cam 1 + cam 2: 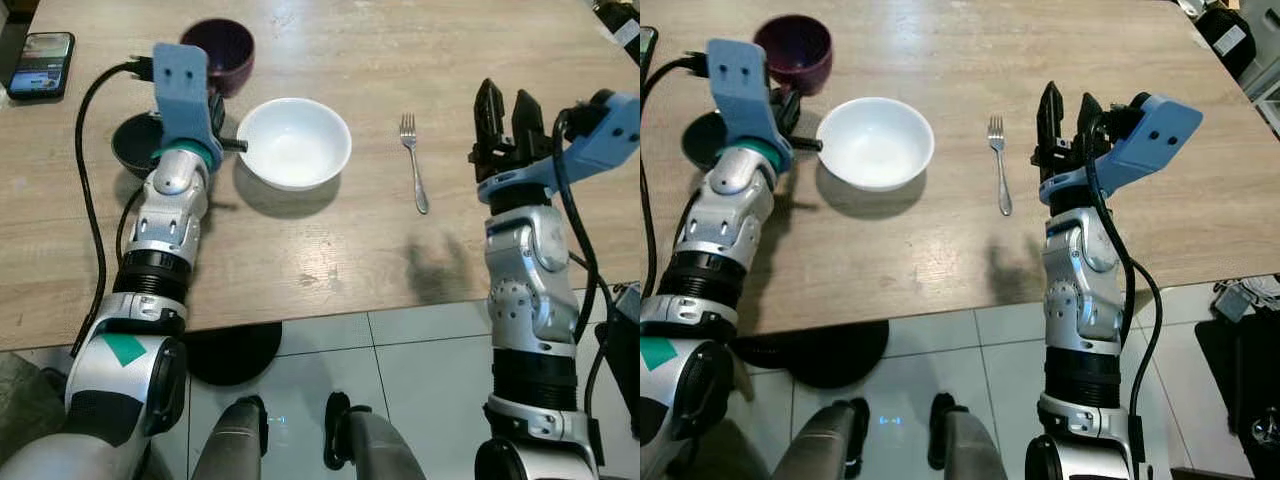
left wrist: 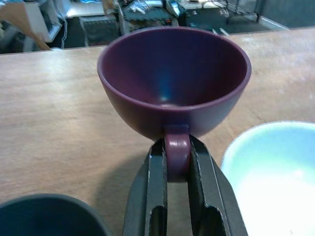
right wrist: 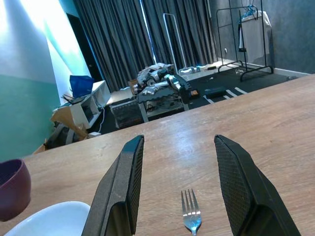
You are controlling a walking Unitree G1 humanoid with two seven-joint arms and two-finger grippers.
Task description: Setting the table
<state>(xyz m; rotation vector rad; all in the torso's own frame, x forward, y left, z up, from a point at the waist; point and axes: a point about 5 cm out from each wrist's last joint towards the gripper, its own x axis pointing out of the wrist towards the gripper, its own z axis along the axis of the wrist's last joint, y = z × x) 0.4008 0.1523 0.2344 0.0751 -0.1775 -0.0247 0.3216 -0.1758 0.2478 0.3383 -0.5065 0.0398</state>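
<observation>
White bowl (image 1: 294,142) mid-table, purple cup (image 1: 218,52) behind, fork (image 1: 414,160) right, phone (image 1: 40,64) far left.

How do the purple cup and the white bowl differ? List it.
The purple cup is dark, deep and narrow; the white bowl is pale, wide and shallow. The cup has a handle, clamped between the left gripper's fingers; the bowl has none and nothing grips it. The cup sits farther from the robot than the bowl. Both are upright and empty, but only the bowl stands on the wooden table.
</observation>
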